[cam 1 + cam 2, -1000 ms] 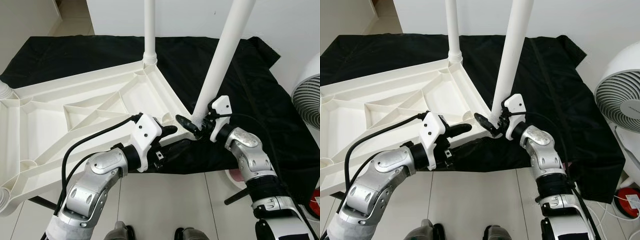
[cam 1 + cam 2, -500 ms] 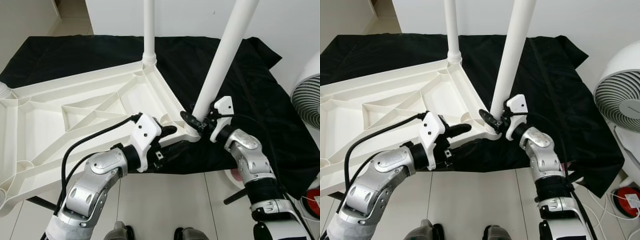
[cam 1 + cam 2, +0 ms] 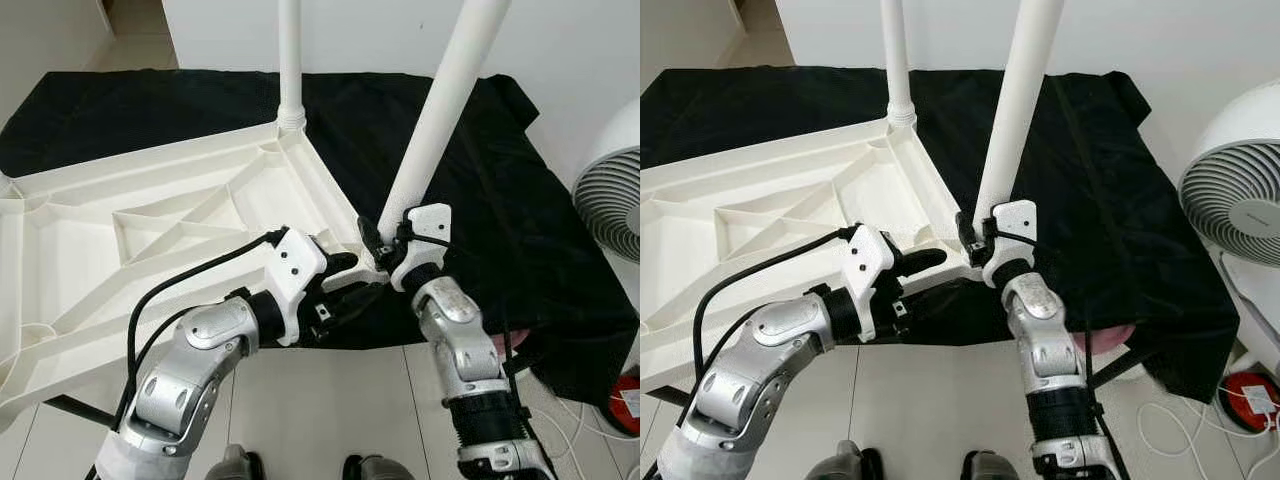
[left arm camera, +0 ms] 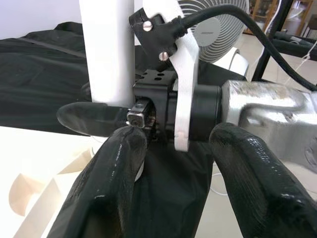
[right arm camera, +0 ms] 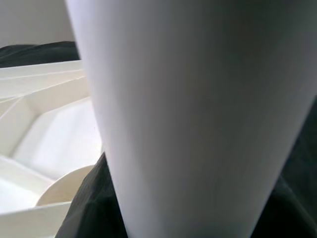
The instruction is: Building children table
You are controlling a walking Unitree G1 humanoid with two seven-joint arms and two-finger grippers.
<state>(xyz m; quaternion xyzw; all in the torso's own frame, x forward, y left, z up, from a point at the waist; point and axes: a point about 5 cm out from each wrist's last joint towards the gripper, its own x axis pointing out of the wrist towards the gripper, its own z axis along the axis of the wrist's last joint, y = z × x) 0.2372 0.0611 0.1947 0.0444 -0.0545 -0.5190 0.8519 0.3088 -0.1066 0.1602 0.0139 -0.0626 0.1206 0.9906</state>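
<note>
The white tabletop (image 3: 150,240) lies upside down on a black cloth (image 3: 470,180) spread over a table, its ribbed underside facing up. One white leg (image 3: 290,60) stands upright in the tabletop's far corner socket. A second white leg (image 3: 440,120) leans at a slant above the tabletop's near corner, its lower end at the corner socket. The right gripper (image 3: 378,243) is at the base of this slanted leg, its black fingers clenched around the leg just above the tabletop's corner; the right wrist view looks straight onto the leg's white surface with the socket just beside it. The left gripper (image 3: 350,280) sits at the tabletop's near edge, just beside that same corner, its fingers (image 4: 114,183) spread apart with nothing between them, pointing toward the right gripper. A white fan (image 3: 1235,190) stands on the tiled floor (image 3: 330,410), well off to the right of the tabletop, beyond the cloth's edge.
</note>
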